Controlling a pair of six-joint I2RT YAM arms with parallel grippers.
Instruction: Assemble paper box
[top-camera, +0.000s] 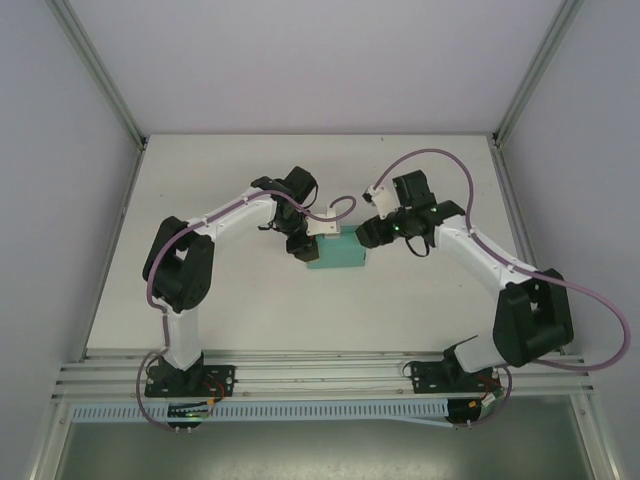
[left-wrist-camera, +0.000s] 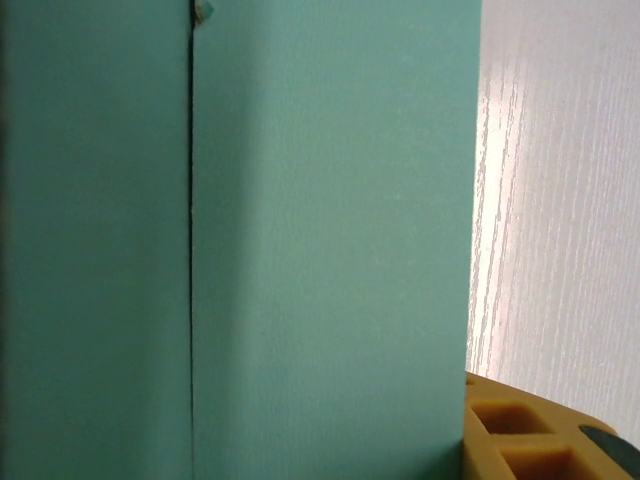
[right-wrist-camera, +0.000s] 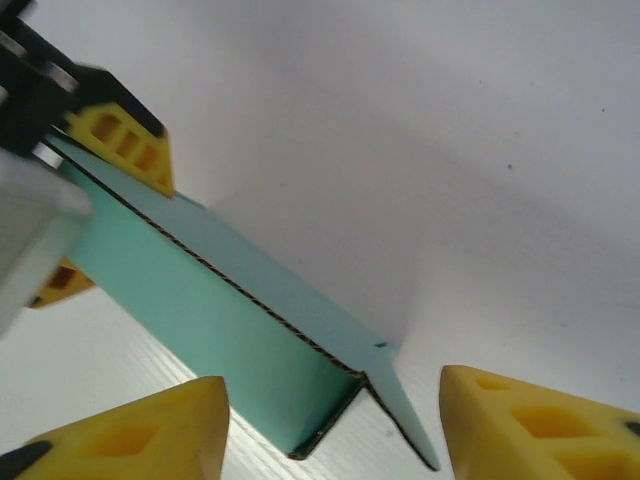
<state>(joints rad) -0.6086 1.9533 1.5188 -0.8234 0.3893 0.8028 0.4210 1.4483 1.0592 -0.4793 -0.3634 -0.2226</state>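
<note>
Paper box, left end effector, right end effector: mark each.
paper box (top-camera: 340, 255): top external view, top panel.
left end effector (top-camera: 306, 250): top external view, between fingertips.
right end effector (right-wrist-camera: 335, 425): right wrist view, between fingertips.

One paper box (top-camera: 338, 252), apparently; two grippers — left gripper (top-camera: 303, 247), right gripper (right-wrist-camera: 331, 415).
</note>
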